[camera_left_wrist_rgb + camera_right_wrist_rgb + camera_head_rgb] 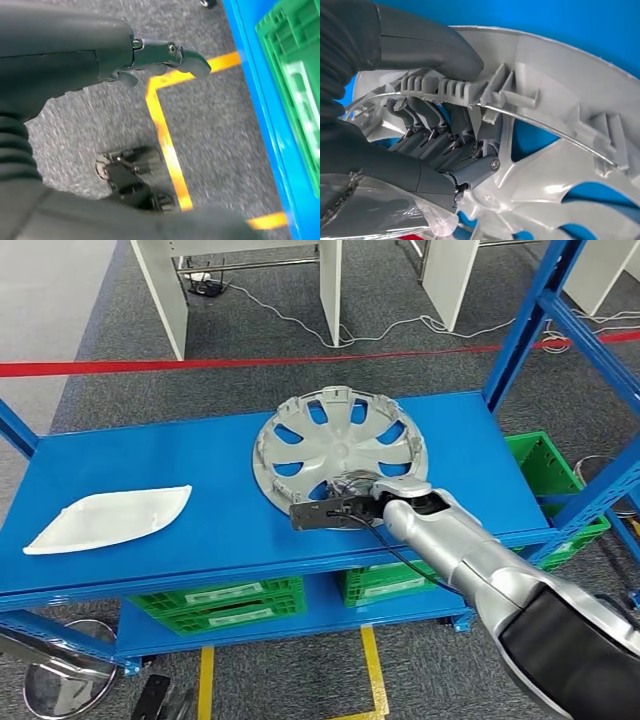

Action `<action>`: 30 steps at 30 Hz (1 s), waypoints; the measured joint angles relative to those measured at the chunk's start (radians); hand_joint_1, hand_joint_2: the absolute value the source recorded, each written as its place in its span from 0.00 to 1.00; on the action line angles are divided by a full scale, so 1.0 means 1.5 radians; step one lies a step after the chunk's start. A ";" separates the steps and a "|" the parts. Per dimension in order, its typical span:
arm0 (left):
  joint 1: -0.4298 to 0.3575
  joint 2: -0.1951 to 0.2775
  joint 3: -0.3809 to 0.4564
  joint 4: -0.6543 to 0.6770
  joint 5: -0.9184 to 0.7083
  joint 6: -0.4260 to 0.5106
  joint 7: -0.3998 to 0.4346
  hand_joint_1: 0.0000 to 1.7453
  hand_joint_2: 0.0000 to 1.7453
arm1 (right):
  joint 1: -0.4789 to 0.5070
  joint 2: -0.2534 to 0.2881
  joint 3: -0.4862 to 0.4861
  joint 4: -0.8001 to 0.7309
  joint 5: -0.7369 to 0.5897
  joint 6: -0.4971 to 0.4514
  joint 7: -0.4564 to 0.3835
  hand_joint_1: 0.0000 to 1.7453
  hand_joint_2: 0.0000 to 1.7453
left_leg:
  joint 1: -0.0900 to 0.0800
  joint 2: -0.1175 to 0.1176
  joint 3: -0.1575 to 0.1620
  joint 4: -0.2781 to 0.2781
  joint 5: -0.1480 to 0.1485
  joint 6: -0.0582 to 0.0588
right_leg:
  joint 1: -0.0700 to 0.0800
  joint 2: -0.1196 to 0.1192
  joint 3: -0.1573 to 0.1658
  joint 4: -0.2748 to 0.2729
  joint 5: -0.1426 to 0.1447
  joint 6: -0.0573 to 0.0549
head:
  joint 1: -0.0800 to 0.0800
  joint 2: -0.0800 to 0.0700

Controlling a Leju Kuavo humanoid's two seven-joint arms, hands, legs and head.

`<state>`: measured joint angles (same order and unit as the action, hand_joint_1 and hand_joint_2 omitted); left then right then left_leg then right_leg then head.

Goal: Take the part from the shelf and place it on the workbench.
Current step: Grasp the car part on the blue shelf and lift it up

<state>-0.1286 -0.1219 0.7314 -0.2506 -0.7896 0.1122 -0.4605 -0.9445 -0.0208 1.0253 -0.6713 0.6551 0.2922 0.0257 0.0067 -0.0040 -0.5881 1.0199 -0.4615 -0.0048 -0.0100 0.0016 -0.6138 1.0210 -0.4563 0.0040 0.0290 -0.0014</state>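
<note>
While the silver, spoked plastic wheel cover is lying flat on the blue shelf, the right hand is gripping its ribbed rim. The left hand is hanging with fingers loose, holding nothing.

The right arm was silver with a black cable, its hand dark grey with a ribbed cover and screws.

You have a blue metal shelf whose top deck carries two things. A silver plastic wheel cover with curved spokes lies flat toward the deck's right half, its near rim close to the front edge. A flat white plastic panel lies near the front-left corner, well apart.
</note>
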 joint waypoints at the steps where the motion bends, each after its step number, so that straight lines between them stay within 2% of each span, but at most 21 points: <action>1: 0.001 0.002 0.000 0.000 0.002 -0.004 -0.005 0.00 1.00 | 0.001 0.000 -0.001 -0.004 -0.003 -0.010 -0.001 1.00 1.00 | 0.001 0.000 -0.005 0.014 -0.011 -0.004 | -0.001 0.000 0.001 -0.001 0.000 -0.004 | -0.002 0.000; 2: 0.001 0.003 0.001 0.000 0.003 -0.003 -0.010 0.00 1.00 | 0.001 -0.001 -0.002 -0.009 -0.005 -0.021 -0.001 1.00 1.00 | 0.001 0.000 -0.017 0.042 -0.028 -0.007 | -0.003 -0.001 0.002 -0.002 0.001 -0.008 | -0.003 0.000; 4: 0.002 0.005 0.002 0.000 0.003 0.003 -0.015 0.00 1.00 | 0.005 -0.001 -0.007 -0.019 -0.011 -0.043 -0.001 1.00 1.00 | 0.003 0.001 -0.057 0.133 -0.072 -0.011 | -0.002 -0.001 0.003 -0.002 0.000 -0.011 | -0.006 0.000; 5: 0.003 0.006 0.003 0.000 0.003 0.006 -0.016 0.00 1.00 | 0.008 -0.002 -0.010 -0.023 -0.012 -0.049 0.000 1.00 1.00 | 0.003 0.001 -0.076 0.174 -0.086 -0.012 | -0.002 -0.001 0.003 -0.002 0.000 -0.012 | -0.006 0.000; 6: 0.003 0.007 0.004 0.000 0.003 0.008 -0.016 0.00 1.00 | 0.010 -0.002 -0.013 -0.028 -0.013 -0.053 0.000 1.00 1.00 | 0.003 0.001 -0.086 0.196 -0.089 -0.012 | -0.001 0.000 0.004 -0.002 0.000 -0.012 | -0.006 0.000; 7: 0.004 0.007 0.005 0.000 0.003 0.011 -0.015 0.00 1.00 | 0.014 -0.003 -0.016 -0.033 -0.014 -0.058 0.001 1.00 1.00 | 0.003 0.001 -0.085 0.191 -0.078 -0.010 | -0.001 0.000 0.004 -0.002 -0.001 -0.012 | -0.006 0.000; 8: 0.004 0.007 0.006 0.000 0.002 0.016 -0.013 0.00 1.00 | 0.018 -0.004 -0.020 -0.040 -0.015 -0.066 0.001 1.00 1.00 | 0.003 0.001 -0.071 0.159 -0.055 -0.009 | -0.001 0.001 0.006 -0.002 -0.001 -0.011 | -0.006 0.000; 10: 0.005 0.007 0.006 0.000 0.000 0.031 -0.007 0.00 1.00 | 0.030 -0.006 -0.035 -0.063 -0.014 -0.105 0.001 1.00 1.00 | 0.001 0.001 -0.028 0.063 -0.006 -0.003 | 0.000 0.002 0.007 -0.001 -0.002 -0.009 | -0.005 0.000; 11: 0.005 0.007 0.007 0.000 -0.001 0.038 -0.005 0.00 1.00 | 0.036 -0.008 -0.046 -0.079 -0.012 -0.129 0.001 1.00 1.00 | 0.000 0.001 -0.013 0.028 0.006 0.000 | 0.001 0.003 0.006 -0.001 -0.002 -0.007 | -0.006 0.000; 12: 0.005 0.007 0.007 0.000 -0.001 0.043 -0.003 0.00 1.00 | 0.041 -0.009 -0.058 -0.095 -0.010 -0.149 0.001 1.00 1.00 | -0.001 0.000 -0.006 0.009 0.009 0.003 | 0.002 0.004 0.003 0.000 -0.002 -0.004 | -0.005 0.000; 14: 0.006 0.007 0.008 0.000 -0.003 0.048 -0.002 0.00 1.00 | 0.051 -0.014 -0.076 -0.121 -0.006 -0.165 0.003 1.00 1.00 | -0.002 0.000 -0.005 0.001 0.005 0.007 | 0.003 0.004 0.001 -0.002 0.000 0.003 | -0.005 0.000; 16: 0.007 0.006 0.008 0.000 -0.004 0.051 -0.001 0.00 1.00 | 0.061 -0.018 -0.088 -0.142 -0.004 -0.168 0.004 1.00 1.00 | 0.001 0.001 -0.003 -0.005 0.007 0.014 | 0.003 0.004 -0.004 0.004 -0.007 0.009 | -0.004 0.000; 18: 0.006 0.005 0.008 0.000 -0.005 0.055 -0.001 0.00 1.00 | 0.073 -0.022 -0.101 -0.164 0.003 -0.181 0.004 1.00 1.00 | 0.003 0.002 0.000 -0.009 0.010 0.020 | 0.002 0.003 -0.031 0.059 -0.040 0.014 | -0.002 0.000; 20: 0.007 0.004 0.008 0.000 -0.008 0.061 0.002 0.00 1.00 | 0.096 -0.027 -0.121 -0.198 0.017 -0.214 0.004 1.00 1.00 | 0.003 0.001 -0.001 -0.009 0.010 0.023 | 0.001 0.003 -0.074 0.152 -0.079 0.018 | -0.001 0.000; 21: 0.009 0.004 0.008 0.000 -0.010 0.064 0.004 0.00 1.00 | 0.110 -0.028 -0.134 -0.220 0.024 -0.232 0.005 1.00 1.00 | 0.003 0.001 0.000 -0.009 0.009 0.023 | 0.001 0.003 -0.090 0.183 -0.087 0.019 | -0.001 0.000; 22: 0.011 0.003 0.008 0.000 -0.013 0.067 0.006 0.00 1.00 | 0.123 -0.030 -0.147 -0.241 0.030 -0.246 0.006 1.00 1.00 | 0.003 0.001 0.000 -0.008 0.009 0.024 | 0.000 0.003 -0.094 0.191 -0.083 0.020 | 0.000 0.000; 23: 0.012 0.002 0.008 0.000 -0.015 0.070 0.008 0.00 1.00 | 0.135 -0.031 -0.161 -0.263 0.035 -0.259 0.007 1.00 1.00 | 0.003 0.000 0.001 -0.008 0.008 0.023 | 0.000 0.003 -0.086 0.170 -0.065 0.019 | 0.000 0.000; 25: 0.013 0.000 0.008 0.000 -0.018 0.073 0.009 0.00 1.00 | 0.159 -0.033 -0.191 -0.309 0.042 -0.284 0.005 1.00 1.00 | 0.002 -0.002 0.002 -0.006 0.004 0.021 | 0.000 0.002 -0.041 0.077 -0.019 0.016 | 0.000 0.000; 26: 0.013 0.000 0.008 0.000 -0.020 0.075 0.009 0.00 1.00 | 0.171 -0.033 -0.207 -0.331 0.044 -0.299 0.001 1.00 1.00 | 0.001 -0.002 0.001 -0.003 0.002 0.018 | 0.001 0.002 -0.019 0.035 -0.006 0.014 | 0.000 0.000; 27: 0.013 -0.001 0.008 0.000 -0.020 0.076 0.009 0.00 1.00 | 0.183 -0.033 -0.222 -0.351 0.046 -0.315 -0.004 1.00 1.00 | 0.000 -0.003 -0.001 -0.002 0.001 0.015 | 0.001 0.002 -0.005 0.009 -0.001 0.012 | 0.000 0.000; 30: 0.013 -0.002 0.008 0.000 -0.023 0.078 0.010 0.00 1.00 | 0.212 -0.033 -0.260 -0.401 0.045 -0.360 -0.024 1.00 1.00 | -0.002 -0.004 -0.004 0.001 -0.001 0.007 | 0.001 0.001 0.001 -0.001 -0.005 0.004 | -0.001 0.000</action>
<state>-0.1091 -0.1246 0.7439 -0.2506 -0.8241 0.2293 -0.4452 -0.6263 -0.0697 0.6357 -1.2727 0.7230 -0.2478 -0.0104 0.0043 -0.0092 -0.5943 1.0209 -0.4624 0.0054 -0.0078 0.0036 -0.6128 1.0201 -0.4632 0.0098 0.0277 -0.0014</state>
